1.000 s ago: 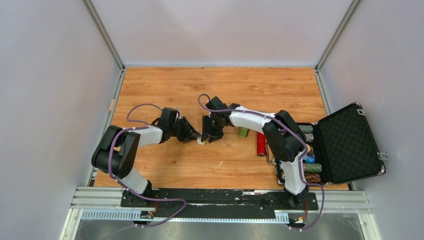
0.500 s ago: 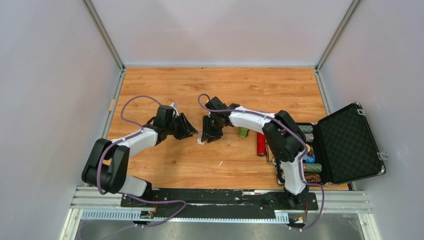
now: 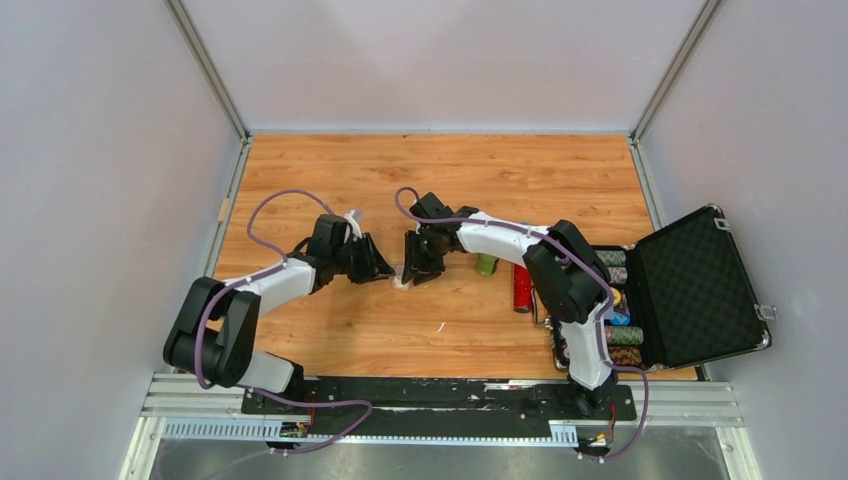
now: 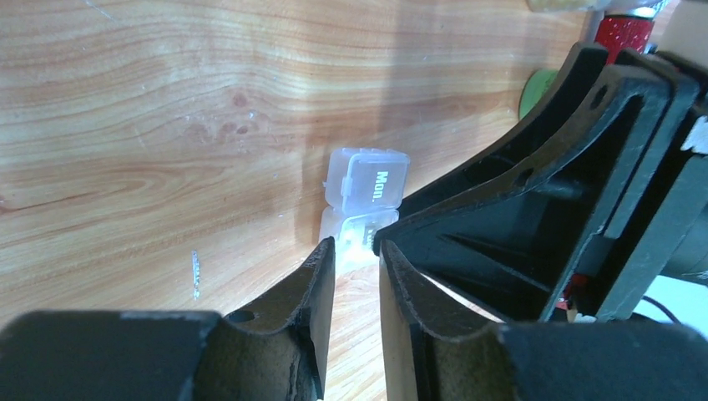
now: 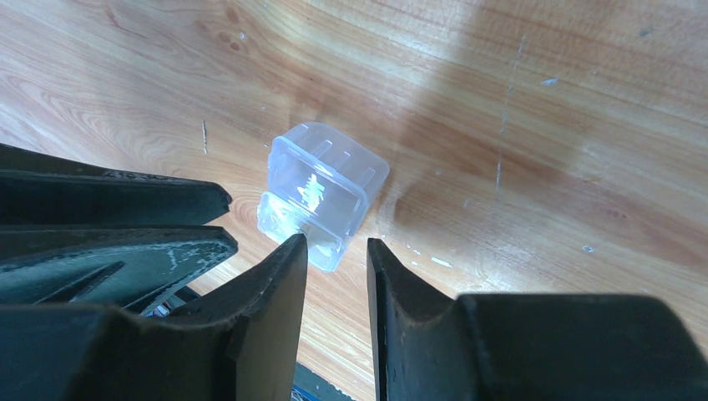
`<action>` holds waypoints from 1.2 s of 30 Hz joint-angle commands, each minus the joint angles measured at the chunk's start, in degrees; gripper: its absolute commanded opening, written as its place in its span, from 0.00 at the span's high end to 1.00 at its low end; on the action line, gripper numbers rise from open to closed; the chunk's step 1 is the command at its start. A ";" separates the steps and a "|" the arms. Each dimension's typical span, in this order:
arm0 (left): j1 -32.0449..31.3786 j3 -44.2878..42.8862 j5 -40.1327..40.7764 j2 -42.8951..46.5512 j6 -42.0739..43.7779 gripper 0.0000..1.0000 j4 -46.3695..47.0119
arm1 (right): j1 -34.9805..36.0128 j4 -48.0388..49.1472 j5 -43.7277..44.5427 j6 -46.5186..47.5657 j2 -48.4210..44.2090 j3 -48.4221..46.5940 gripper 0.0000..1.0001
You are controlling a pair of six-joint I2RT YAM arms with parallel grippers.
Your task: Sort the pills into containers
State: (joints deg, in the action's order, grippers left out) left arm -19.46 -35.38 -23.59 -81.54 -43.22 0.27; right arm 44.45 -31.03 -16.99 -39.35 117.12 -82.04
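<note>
The container (image 3: 401, 281) is a tiny clear plastic box on the wooden table, between my two grippers. In the left wrist view its lid (image 4: 371, 179), printed "Mon.", stands open above its base (image 4: 357, 234). My left gripper (image 3: 384, 270) reaches it from the left. Its jaws (image 4: 356, 247) are narrowly open and empty, with the tips right at the base. My right gripper (image 3: 414, 274) comes from the right. Its jaws (image 5: 336, 244) are narrowly open and empty, with the tips just short of the box (image 5: 321, 188). I cannot make out any pills.
A small green bottle (image 3: 486, 264) and a red tube (image 3: 521, 287) stand right of the right gripper. An open black case (image 3: 690, 290) holding jars and packs of small coloured things sits at the table's right edge. Each gripper's fingers crowd the other's wrist view.
My left arm swung its elbow outward and its gripper drew back a little, then came in again to the box. The right gripper stayed almost still.
</note>
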 commanded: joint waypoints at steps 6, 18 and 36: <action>0.04 2.14 -2.85 -2.89 2.81 0.72 2.31 | -0.41 -2.25 2.78 -0.02 3.42 -0.35 0.68; 0.04 1.55 -1.99 -6.21 4.06 0.86 0.82 | -0.83 -1.76 1.87 -0.38 4.01 -0.24 0.68; 0.01 6.46 0.59 -10.20 1.92 0.94 0.56 | -1.12 1.89 -2.53 -3.32 6.81 1.34 0.79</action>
State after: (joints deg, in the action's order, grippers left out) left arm -18.59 -32.77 -30.35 -87.18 -42.68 4.93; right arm 42.54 -29.76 -23.11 -41.98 119.04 -82.54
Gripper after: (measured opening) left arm 0.071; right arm 0.239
